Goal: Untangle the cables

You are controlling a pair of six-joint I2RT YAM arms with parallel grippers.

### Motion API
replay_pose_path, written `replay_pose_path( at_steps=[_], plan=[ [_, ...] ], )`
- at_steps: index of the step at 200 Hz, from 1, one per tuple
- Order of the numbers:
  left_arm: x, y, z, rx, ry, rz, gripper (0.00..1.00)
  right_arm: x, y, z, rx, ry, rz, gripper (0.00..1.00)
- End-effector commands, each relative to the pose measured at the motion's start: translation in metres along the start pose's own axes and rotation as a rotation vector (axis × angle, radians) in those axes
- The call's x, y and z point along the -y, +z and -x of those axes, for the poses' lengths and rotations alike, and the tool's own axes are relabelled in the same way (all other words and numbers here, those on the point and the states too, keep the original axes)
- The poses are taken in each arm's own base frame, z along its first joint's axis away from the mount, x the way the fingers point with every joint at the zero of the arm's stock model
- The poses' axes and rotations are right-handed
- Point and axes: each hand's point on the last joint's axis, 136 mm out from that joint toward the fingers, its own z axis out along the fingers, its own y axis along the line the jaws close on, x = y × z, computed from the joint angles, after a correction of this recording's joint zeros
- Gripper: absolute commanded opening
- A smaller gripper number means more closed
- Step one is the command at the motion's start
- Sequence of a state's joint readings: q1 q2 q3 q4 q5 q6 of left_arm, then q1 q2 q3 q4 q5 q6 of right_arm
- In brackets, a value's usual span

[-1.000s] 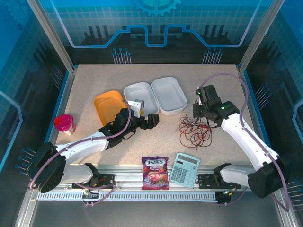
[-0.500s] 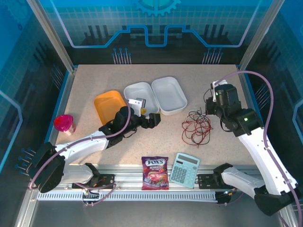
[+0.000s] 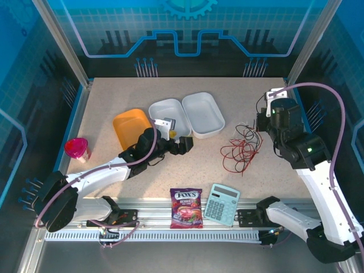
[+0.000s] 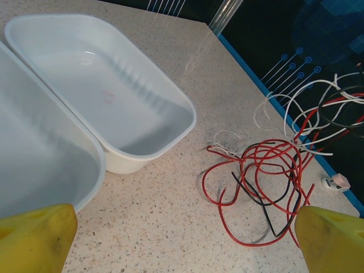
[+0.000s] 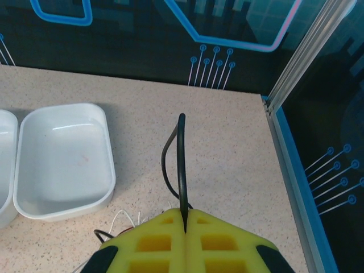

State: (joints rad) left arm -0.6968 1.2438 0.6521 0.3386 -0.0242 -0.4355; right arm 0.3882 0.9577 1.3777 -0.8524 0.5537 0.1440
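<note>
The cables (image 3: 239, 151) lie as a loose tangle of red, black and whitish wires on the table's right side. My right gripper (image 3: 260, 126) hovers at the tangle's upper right, shut on a black cable (image 5: 181, 159) that curves out from between its yellow fingers (image 5: 185, 213). Strands rise from the heap toward it. My left gripper (image 3: 185, 143) hovers above the table left of the tangle, open, with nothing between its yellow fingertips (image 4: 34, 239). In the left wrist view the red loops (image 4: 267, 182) lie on the table and the white wires (image 4: 296, 114) hang lifted behind them.
Two white tubs (image 3: 170, 104) (image 3: 219, 122) stand side by side behind the left gripper, both empty. An orange lid (image 3: 129, 128) and a pink cup (image 3: 77, 149) are at the left. A candy bag (image 3: 186, 208) and a calculator (image 3: 222, 203) lie near the front edge.
My right arm has swung right and toward the back, still shut on the black cable, dragging and stretching the tangle rightward. The left arm has not moved.
</note>
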Motion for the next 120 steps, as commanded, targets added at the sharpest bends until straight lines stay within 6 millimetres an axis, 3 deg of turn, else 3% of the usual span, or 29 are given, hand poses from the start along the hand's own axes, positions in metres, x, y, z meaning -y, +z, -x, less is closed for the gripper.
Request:
replay_pose_path(
  at_steps=[1,25,59,87,120],
  plan=[
    [0.019,-0.008,0.024,0.062,0.035,-0.069,0.99,0.005,-0.015,0.023,0.075,0.006,-0.003,0.00],
    [0.036,-0.006,0.036,0.082,0.056,-0.137,0.99,-0.004,-0.010,0.009,0.020,0.021,0.037,0.00],
    [0.071,0.011,0.060,0.097,0.111,-0.268,0.93,-0.029,0.010,-0.031,-0.078,0.027,0.130,0.00],
    [0.089,0.046,0.067,0.046,0.146,-0.339,0.91,-0.055,0.031,-0.058,-0.088,0.000,0.229,0.00],
    [0.110,0.093,0.055,-0.049,0.219,-0.480,0.70,-0.070,0.041,-0.071,-0.076,0.009,0.294,0.00]
  ],
)
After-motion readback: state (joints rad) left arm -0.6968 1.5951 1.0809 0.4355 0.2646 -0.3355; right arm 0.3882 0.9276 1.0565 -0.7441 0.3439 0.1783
